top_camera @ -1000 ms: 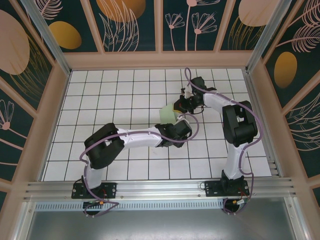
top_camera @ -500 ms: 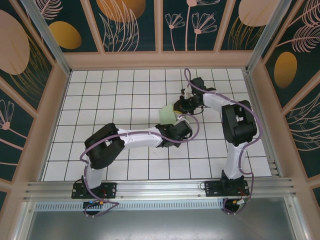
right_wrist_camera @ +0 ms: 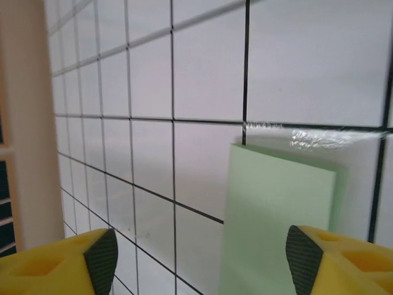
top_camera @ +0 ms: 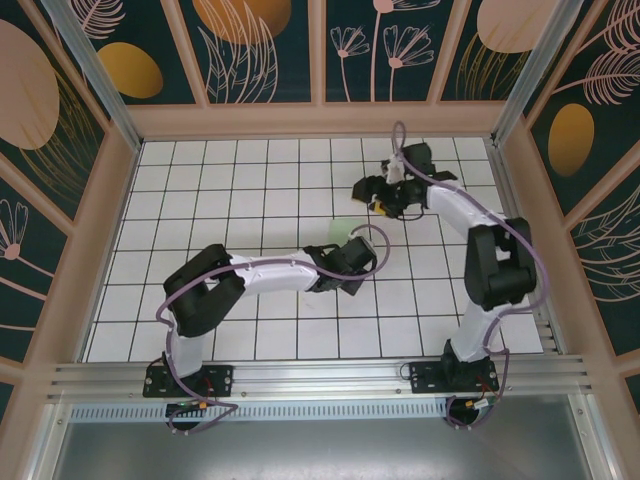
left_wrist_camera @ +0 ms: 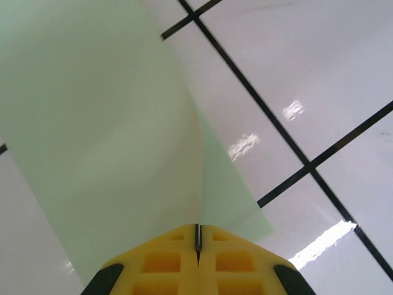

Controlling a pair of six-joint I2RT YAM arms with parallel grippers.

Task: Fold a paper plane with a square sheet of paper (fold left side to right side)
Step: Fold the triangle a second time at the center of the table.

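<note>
So, the paper: the square sheet of paper [top_camera: 343,228] is pale green, plain and thin, and it's folded over on itself, so it reads as a rectangle rather than a square.
Layers: from the left wrist, the top layer bows up off the tiles and a sliver of the lower layer pokes out on the right. From the right wrist, the square sheet of paper [right_wrist_camera: 276,221] has a crisp far edge, with a thin strip of the under layer along its right side.
Where it is: on the white grid bench [top_camera: 250,180], a bit right of centre, between the two pincers.
Left pincer [left_wrist_camera: 198,246]: yellow fingers pressed tight together, pinching the sheet's near edge. From above, the left pincer [top_camera: 345,243] sits right at the paper.
Right pincer [top_camera: 366,189]: spread wide, off the paper, further back on the bench. In its own view the fingers [right_wrist_camera: 61,264] stand well apart with nothing between them.
Surround: wooden frame [top_camera: 320,120] with teal floral panels.
</note>
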